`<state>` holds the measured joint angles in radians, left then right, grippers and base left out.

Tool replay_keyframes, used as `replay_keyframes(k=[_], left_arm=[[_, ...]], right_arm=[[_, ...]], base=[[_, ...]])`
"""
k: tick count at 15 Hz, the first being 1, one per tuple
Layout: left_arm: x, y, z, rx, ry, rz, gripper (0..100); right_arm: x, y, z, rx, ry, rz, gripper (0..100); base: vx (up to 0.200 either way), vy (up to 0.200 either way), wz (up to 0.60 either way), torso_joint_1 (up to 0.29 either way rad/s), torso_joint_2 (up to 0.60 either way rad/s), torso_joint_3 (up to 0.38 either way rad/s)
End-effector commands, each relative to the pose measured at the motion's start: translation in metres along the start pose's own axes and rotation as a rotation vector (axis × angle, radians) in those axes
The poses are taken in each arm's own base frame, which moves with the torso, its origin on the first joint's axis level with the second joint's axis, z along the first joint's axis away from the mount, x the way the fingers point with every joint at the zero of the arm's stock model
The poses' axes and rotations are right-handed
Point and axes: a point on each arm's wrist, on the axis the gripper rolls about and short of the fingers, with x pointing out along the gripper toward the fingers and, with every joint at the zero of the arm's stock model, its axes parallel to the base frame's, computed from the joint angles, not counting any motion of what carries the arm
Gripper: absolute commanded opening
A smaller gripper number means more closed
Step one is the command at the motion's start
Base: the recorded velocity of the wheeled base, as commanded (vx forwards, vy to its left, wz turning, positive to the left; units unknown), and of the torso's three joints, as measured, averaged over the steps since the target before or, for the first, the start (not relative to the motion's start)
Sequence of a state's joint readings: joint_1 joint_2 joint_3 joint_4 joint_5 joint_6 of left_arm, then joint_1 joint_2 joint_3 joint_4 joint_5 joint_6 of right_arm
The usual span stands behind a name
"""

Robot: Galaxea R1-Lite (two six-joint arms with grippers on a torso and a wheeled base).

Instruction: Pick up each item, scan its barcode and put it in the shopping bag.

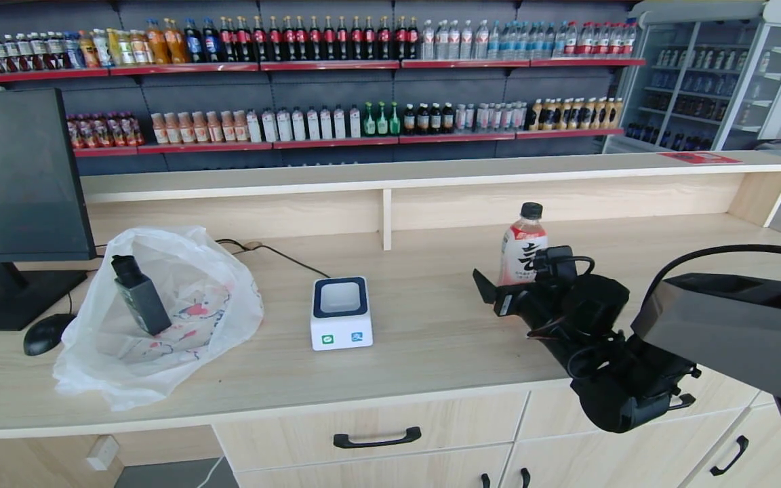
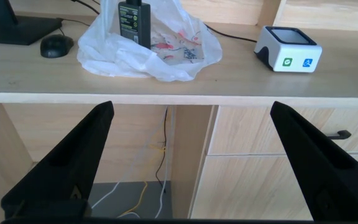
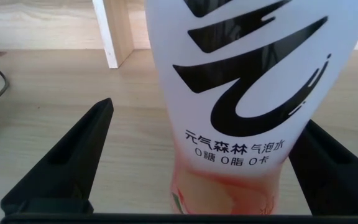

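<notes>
Logged bottle [image 1: 523,245] upright on right half of counter [image 1: 431,339], nearer back edge than front, long axis vertical, cap up. Found right gripper [image 1: 514,278] level with bottle's lower body, jaws spread wide, bottle between them; one finger [image 3: 73,162] plainly clear of label, other side part hidden, no clamp seen. Found left gripper [image 2: 191,109] gaping too, held low before counter's front edge, well apart from bottle, so judged right arm the nearer. Noted scanner [image 1: 340,312] mid-counter, shopping bag [image 1: 160,339] toward left end with dark item [image 1: 139,295] inside. Judged next need: squeeze shut across bottle, then lift straight
</notes>
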<state>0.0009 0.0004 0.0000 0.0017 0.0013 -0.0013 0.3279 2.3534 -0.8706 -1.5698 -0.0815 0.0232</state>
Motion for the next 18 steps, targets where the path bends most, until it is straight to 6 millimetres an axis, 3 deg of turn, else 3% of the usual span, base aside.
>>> replay_keyframes(k=[1, 2, 12, 18], left_arm=[[0.000, 0.000, 0.000, 0.000, -0.001, 0.001, 100], [0.000, 0.000, 0.000, 0.000, -0.001, 0.001, 100], [0.000, 0.000, 0.000, -0.003, -0.001, 0.001, 100], [0.000, 0.000, 0.000, -0.003, -0.001, 0.001, 100]], right_arm=[[0.000, 0.000, 0.000, 0.000, 0.001, 0.001, 100], [0.001, 0.000, 0.000, 0.003, -0.003, 0.001, 0], [0.000, 0.000, 0.002, 0.011, -0.007, 0.001, 0], [-0.007, 0.000, 0.025, 0.022, -0.045, 0.001, 0]], base=[[0.000, 0.000, 0.00, 0.000, 0.00, 0.000], [0.000, 0.000, 0.00, 0.000, 0.00, 0.000], [0.000, 0.000, 0.00, 0.000, 0.00, 0.000], [0.000, 0.000, 0.00, 0.000, 0.00, 0.000]])
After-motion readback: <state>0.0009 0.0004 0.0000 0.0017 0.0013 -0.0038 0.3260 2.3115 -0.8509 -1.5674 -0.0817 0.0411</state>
